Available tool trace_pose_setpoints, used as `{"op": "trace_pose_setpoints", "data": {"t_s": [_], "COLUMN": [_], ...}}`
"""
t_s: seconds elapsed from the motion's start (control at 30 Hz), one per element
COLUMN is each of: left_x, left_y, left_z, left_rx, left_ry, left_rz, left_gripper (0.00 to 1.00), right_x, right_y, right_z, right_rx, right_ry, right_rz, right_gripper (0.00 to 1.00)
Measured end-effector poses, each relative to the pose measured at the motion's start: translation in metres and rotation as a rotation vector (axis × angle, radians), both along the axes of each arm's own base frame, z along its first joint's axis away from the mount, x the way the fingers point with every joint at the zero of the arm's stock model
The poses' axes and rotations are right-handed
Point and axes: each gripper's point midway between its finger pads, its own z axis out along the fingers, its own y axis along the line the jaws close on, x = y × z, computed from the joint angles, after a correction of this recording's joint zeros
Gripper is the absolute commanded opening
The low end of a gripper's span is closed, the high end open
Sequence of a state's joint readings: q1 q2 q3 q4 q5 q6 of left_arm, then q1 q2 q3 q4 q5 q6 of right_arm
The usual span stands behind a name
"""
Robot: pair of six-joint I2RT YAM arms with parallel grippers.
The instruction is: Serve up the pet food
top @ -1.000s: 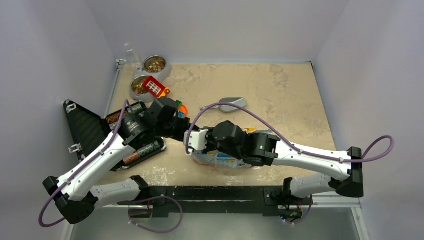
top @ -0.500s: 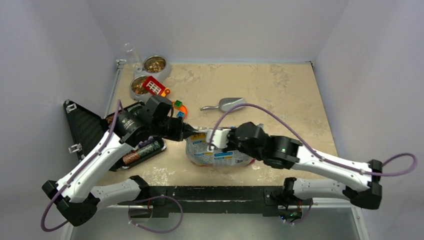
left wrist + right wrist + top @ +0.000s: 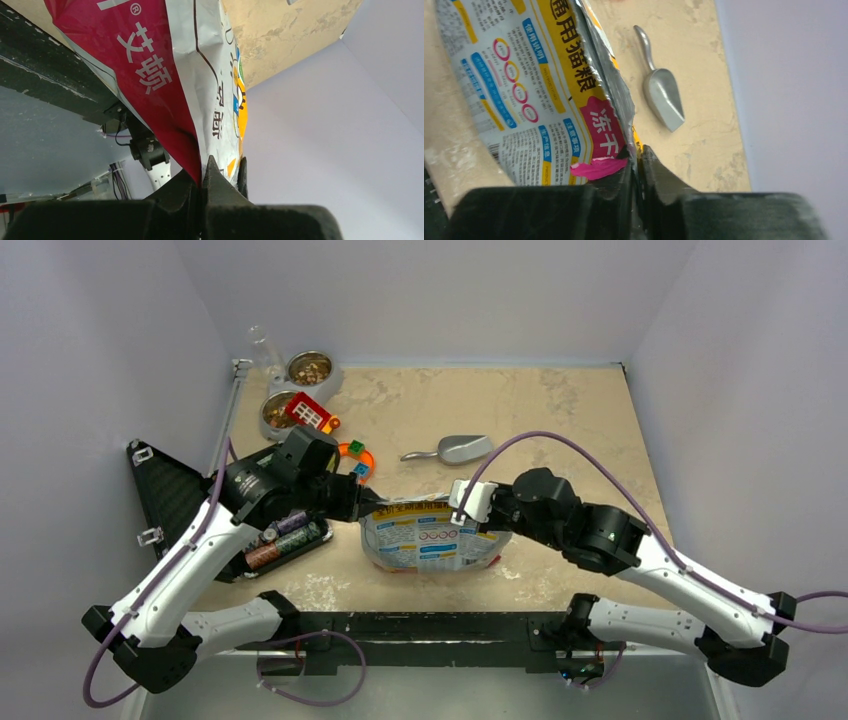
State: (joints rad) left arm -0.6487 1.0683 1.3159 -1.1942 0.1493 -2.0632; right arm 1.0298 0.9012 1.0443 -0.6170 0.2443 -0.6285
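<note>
A printed foil pet food bag (image 3: pixel 428 537) stands near the table's front, stretched between both grippers. My left gripper (image 3: pixel 362 507) is shut on the bag's left top corner; the red and white bag (image 3: pixel 165 70) fills the left wrist view. My right gripper (image 3: pixel 478 508) is shut on the bag's right top edge (image 3: pixel 616 107). The kibble inside the bag is hidden. Two metal bowls at the back left hold brown kibble (image 3: pixel 311 369). A metal scoop (image 3: pixel 452 449) lies behind the bag and also shows in the right wrist view (image 3: pixel 663 97).
A red toy block (image 3: pixel 307 413) lies over the nearer bowl (image 3: pixel 275 418). Colourful toy pieces (image 3: pixel 353 456) sit beside my left wrist. A black case with printed cylinders lies left of the bag. A clear bottle (image 3: pixel 264 347) stands in the back left corner.
My right gripper has swung right and back, sliding along the bag's top edge. The bag's top edge now shows between the two grippers. My left gripper kept its hold.
</note>
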Motion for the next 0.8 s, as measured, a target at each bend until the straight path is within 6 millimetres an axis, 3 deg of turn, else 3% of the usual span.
{"op": "trace_pose_setpoints", "data": {"t_s": [0.07,0.17,0.23,0.33,0.47,0.57,0.7,0.8], "left_x": [-0.002,-0.003,-0.003,-0.003,-0.004,-0.004,-0.004,-0.005], "left_y": [-0.001,0.002,0.002,0.003,0.002,0.002,0.003,0.003], "left_z": [0.0,-0.001,0.0,0.0,0.0,0.0,0.0,-0.001], "left_rx": [-0.007,-0.01,-0.012,-0.014,-0.017,-0.018,-0.016,-0.015], "left_ry": [0.009,0.016,0.016,0.018,0.022,0.023,0.026,0.029], "left_rz": [-0.007,-0.004,-0.001,0.0,-0.002,-0.003,-0.003,-0.006], "left_gripper": [0.0,0.0,0.0,0.0,0.0,0.0,0.0,0.0], "right_x": [-0.005,-0.01,-0.014,-0.026,-0.042,-0.04,-0.021,-0.01], "right_y": [0.0,0.01,0.029,0.064,0.108,0.127,0.138,0.135], "right_z": [0.006,0.027,0.044,0.054,0.03,0.005,-0.011,-0.009], "right_rx": [-0.012,0.007,0.036,0.045,-0.026,-0.097,-0.16,-0.177], "right_ry": [0.041,0.089,0.108,0.133,0.184,0.198,0.146,0.1], "right_rz": [0.017,0.047,0.104,0.205,0.302,0.296,0.209,0.159], "right_gripper": [0.48,0.52,0.52,0.52,0.53,0.47,0.41,0.26]}}
